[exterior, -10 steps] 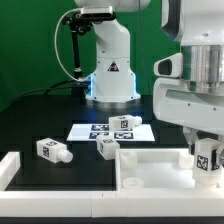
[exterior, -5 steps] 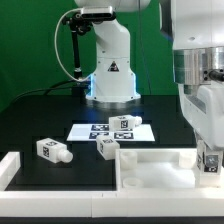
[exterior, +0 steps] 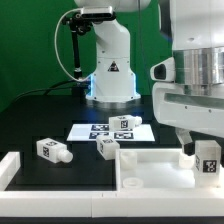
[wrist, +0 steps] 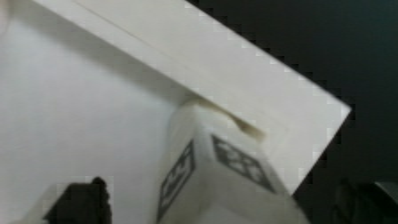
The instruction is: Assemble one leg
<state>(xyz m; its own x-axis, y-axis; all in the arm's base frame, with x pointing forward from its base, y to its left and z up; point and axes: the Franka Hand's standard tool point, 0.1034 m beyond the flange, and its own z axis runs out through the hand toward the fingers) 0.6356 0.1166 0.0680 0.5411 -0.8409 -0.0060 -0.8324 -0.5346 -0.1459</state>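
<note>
A leg [exterior: 208,158], a stubby white peg with a square tag, stands upright at the corner of the large white panel [exterior: 150,165] on the exterior view's right. My gripper [exterior: 205,148] is straight above it, with a jaw on each side. In the wrist view the leg [wrist: 222,165] rises beside the panel's corner [wrist: 107,110]. A dark fingertip [wrist: 80,202] stands apart from the leg with a strip of panel showing between, so the gripper [wrist: 217,208] looks open. Three more legs lie loose: two on the table [exterior: 52,150] [exterior: 108,147] and one on the marker board [exterior: 122,125].
The marker board [exterior: 90,131] lies behind the panel. The arm's white base [exterior: 108,70] with a black cable stands at the back. A white raised rail [exterior: 8,168] runs along the table's front on the exterior view's left.
The wrist turned about the upright leg half a second ago and has now turned back to how it stood one second ago. The leg stays at the panel's corner.
</note>
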